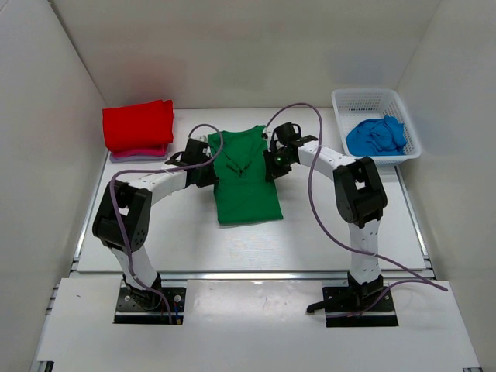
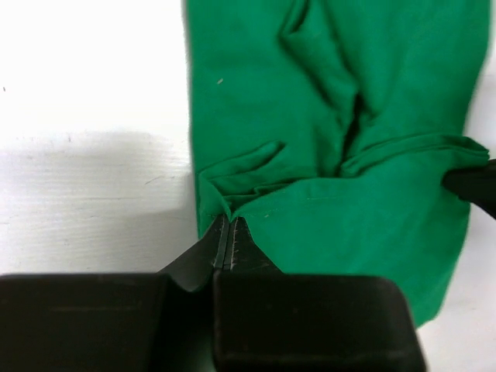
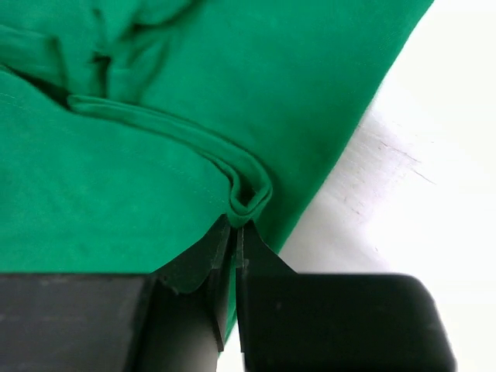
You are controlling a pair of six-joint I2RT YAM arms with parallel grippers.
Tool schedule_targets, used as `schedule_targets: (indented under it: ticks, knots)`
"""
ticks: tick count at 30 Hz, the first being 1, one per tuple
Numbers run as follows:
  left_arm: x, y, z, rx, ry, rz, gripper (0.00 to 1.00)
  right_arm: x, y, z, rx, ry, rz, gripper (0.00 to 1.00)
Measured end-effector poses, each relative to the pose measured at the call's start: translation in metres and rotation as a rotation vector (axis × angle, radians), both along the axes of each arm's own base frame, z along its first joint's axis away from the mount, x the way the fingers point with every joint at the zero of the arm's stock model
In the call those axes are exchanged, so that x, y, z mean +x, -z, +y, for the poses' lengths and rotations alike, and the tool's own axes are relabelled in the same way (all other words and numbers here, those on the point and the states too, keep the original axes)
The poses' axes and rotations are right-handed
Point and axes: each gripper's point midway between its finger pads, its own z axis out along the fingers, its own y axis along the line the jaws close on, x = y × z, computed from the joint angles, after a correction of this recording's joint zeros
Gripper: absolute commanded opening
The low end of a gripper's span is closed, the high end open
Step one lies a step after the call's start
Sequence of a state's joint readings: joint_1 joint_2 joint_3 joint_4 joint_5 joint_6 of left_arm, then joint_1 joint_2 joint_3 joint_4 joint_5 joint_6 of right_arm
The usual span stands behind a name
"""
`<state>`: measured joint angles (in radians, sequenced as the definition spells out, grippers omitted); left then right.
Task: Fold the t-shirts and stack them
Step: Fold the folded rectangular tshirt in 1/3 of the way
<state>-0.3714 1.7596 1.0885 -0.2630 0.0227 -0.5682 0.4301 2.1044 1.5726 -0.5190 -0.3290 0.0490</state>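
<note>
Item 1, table [image 1: 155,240]: white work surface. It carries everything I list below.

Item 2, green shirt [image 1: 246,182]: lies flat mid-table between my two arms, V-neck at the far end. It is already narrowed to a long strip. A raised crease runs across it from one side edge to the other. I judge this one to be mid-fold, with the near end already folded up crosswise.

Item 3, red shirt [image 1: 138,124]: folded to a neat block at the far left of the table, on top of the stack. I count it as done.

Item 4, basket [image 1: 364,96]: white mesh, far right.

Item 5, blue shirt [image 1: 376,136]: crumpled in the basket, unfolded. I count it as work left.

Item 6, pink shirt [image 1: 138,156]: only a thin edge shows beneath the red. It seems folded and stacked, on top of a lavender one.

Item 7, left gripper [image 2: 225,232]: fingers pressed together on the green shirt's left edge, where the cloth bunches into small pleats.

Item 8, right gripper [image 3: 235,231]: fingers likewise pinched tight on a doubled lip of cloth at the right edge.

Tally, as I judge it: three shirts stacked, one in hand, one untouched. The green has yet to be carried to the red pile, then the blue follows.
</note>
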Motion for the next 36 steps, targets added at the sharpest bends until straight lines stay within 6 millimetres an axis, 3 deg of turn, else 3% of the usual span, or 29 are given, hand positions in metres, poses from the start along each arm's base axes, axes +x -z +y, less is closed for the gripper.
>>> schedule_targets:
  ticks: [5, 12, 20, 21, 23, 25, 26, 29, 32, 36]
  knots:
    - [0.009, -0.015, -0.003, -0.015, 0.004, -0.039, 0.0, 0.007, -0.023, -0.003, 0.022, 0.011, -0.05, 0.0]
    - [0.014, -0.019, -0.003, -0.019, 0.003, -0.058, 0.0, 0.016, -0.027, -0.015, 0.022, 0.042, -0.065, 0.0]
    - [0.014, 0.003, -0.002, -0.004, 0.001, -0.015, 0.0, 0.017, -0.024, -0.018, 0.019, 0.048, -0.061, 0.0]
    - [0.014, 0.007, -0.001, -0.001, 0.001, -0.006, 0.07, 0.018, -0.021, -0.017, 0.018, 0.048, -0.057, 0.0]
    - [0.013, 0.017, -0.001, 0.011, 0.006, 0.012, 0.46, 0.018, -0.015, -0.018, 0.011, 0.048, -0.049, 0.16]
    - [0.014, 0.026, 0.0, 0.025, 0.007, 0.028, 0.56, 0.02, -0.009, -0.02, -0.006, 0.055, -0.045, 0.3]
    - [0.016, 0.028, 0.0, 0.031, 0.004, 0.031, 0.59, 0.022, -0.006, -0.021, -0.016, 0.061, -0.046, 0.35]
    - [0.027, 0.018, 0.001, 0.043, -0.005, -0.003, 0.63, 0.028, -0.002, -0.028, -0.061, 0.076, -0.067, 0.65]
    - [0.025, 0.005, 0.009, 0.062, -0.006, -0.023, 0.64, 0.029, -0.008, -0.036, -0.095, 0.096, -0.098, 0.68]
    - [-0.01, -0.022, 0.019, 0.054, 0.001, -0.057, 0.63, -0.007, -0.022, -0.056, -0.112, 0.127, -0.11, 0.56]
